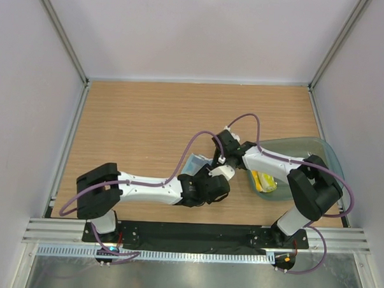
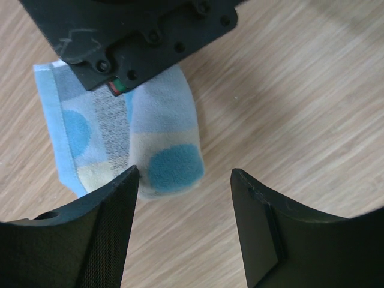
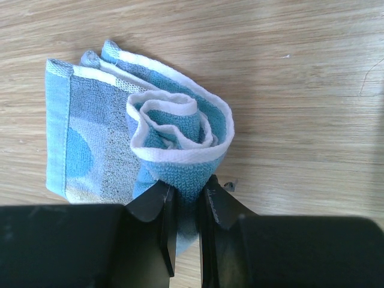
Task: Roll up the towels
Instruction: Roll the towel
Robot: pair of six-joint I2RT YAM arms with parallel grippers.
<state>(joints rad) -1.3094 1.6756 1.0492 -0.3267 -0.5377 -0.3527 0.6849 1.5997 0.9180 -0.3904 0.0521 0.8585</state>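
One blue towel (image 3: 180,138) lies part-rolled on the table (image 3: 300,90), right fingers (image 3: 165,207) pinching its roll, left fingers (image 2: 111,207) open above it; yellow towel (image 1: 265,181) apparently sits in the tub (image 1: 328,153).

The blue towel (image 3: 150,120) lies on the desk (image 3: 300,90), mostly rolled. Its end shows a loose spiral of blue terry edged in white, and a flat, spotted tail lies left of the roll. The right claw (image 3: 185,198) pinches the roll towards its far end. The towel sits just ahead of the left claw (image 2: 185,174), by its left finger. The yellow towel (image 1: 264,181), a small bundle, lies right of the right claw, nearer the arm bases.
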